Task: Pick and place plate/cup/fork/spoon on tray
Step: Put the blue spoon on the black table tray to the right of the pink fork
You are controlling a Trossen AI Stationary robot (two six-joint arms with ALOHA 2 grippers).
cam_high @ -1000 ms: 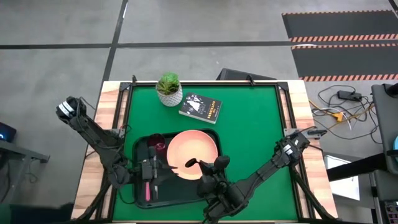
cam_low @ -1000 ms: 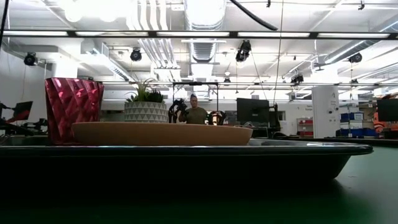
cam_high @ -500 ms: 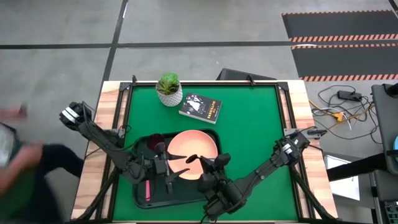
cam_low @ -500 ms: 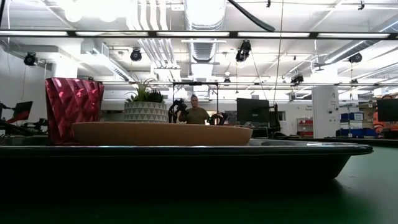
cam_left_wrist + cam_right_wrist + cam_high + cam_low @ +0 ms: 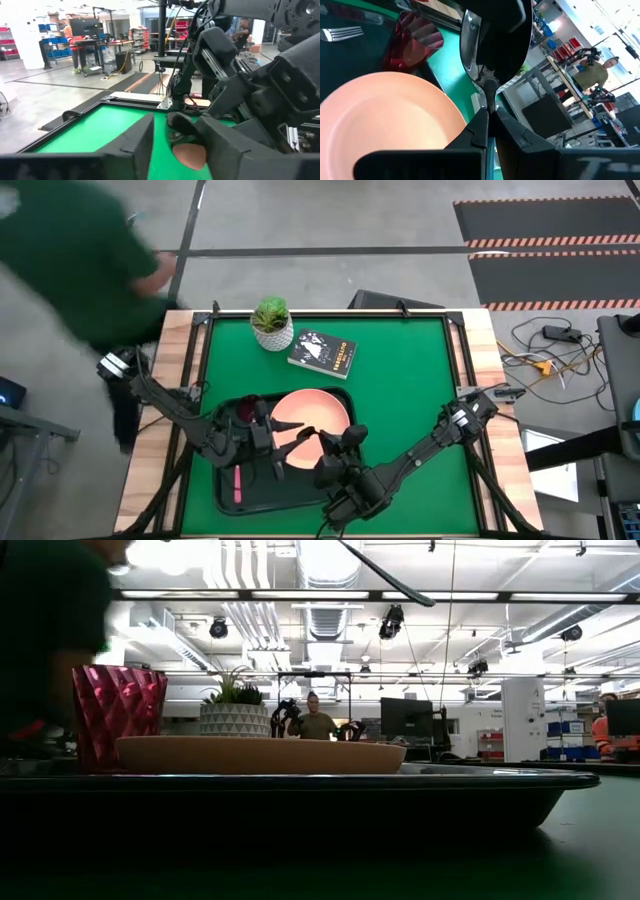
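- The tray [image 5: 330, 495] lies on the green worktop [image 5: 410, 390] by its front edge, toward the front-left corner.
- The plate [image 5: 305, 412] sits in the tray's back right part; the low view shows it resting flat inside the rim [image 5: 260, 754].
- The cup [image 5: 245, 409] stands in the tray's back left corner, just beside the plate.
- The fork [image 5: 237, 481] lies in the left part of the tray, pink handle pointing to the front edge.
- The left pincer [image 5: 272, 442] hovers over the plate's left rim, its 2 fingers spread wide with nothing between them.
- The right pincer [image 5: 335, 435] is over the plate's front right rim; its fingers are pressed together on the spoon [image 5: 492, 42], whose metal bowl stands up past the fingertips.
- Near the back edge stand a potted plant [image 5: 271, 323] and a small black book [image 5: 322, 352].
- A person in dark green [image 5: 85, 255] is beside the back-left corner.
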